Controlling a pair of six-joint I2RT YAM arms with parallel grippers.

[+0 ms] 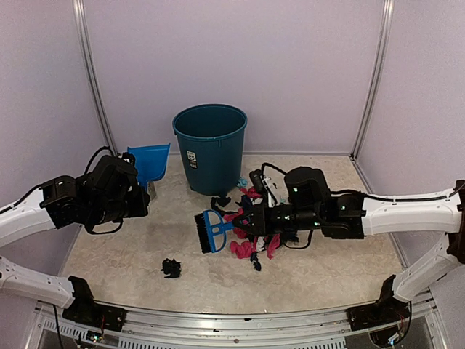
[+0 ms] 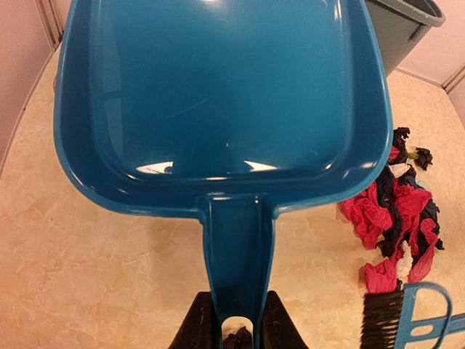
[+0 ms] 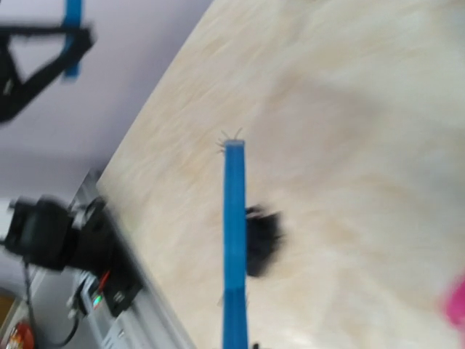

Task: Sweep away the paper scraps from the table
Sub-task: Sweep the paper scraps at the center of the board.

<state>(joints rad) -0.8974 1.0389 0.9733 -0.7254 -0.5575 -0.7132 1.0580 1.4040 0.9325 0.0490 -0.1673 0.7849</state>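
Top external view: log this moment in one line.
left pincer shut on dustpan | dustpan empty | right pincer shut on brush | paper scraps piled by brush, before bin | one black scrap apart

I saw a dark teal bin (image 1: 210, 149) standing upright near the lilac back wall (image 1: 232, 58). A blue dustpan (image 1: 149, 163) sat tilted just left of it. Nearer me, a blue hand brush (image 1: 216, 230) pointed its black bristles left.
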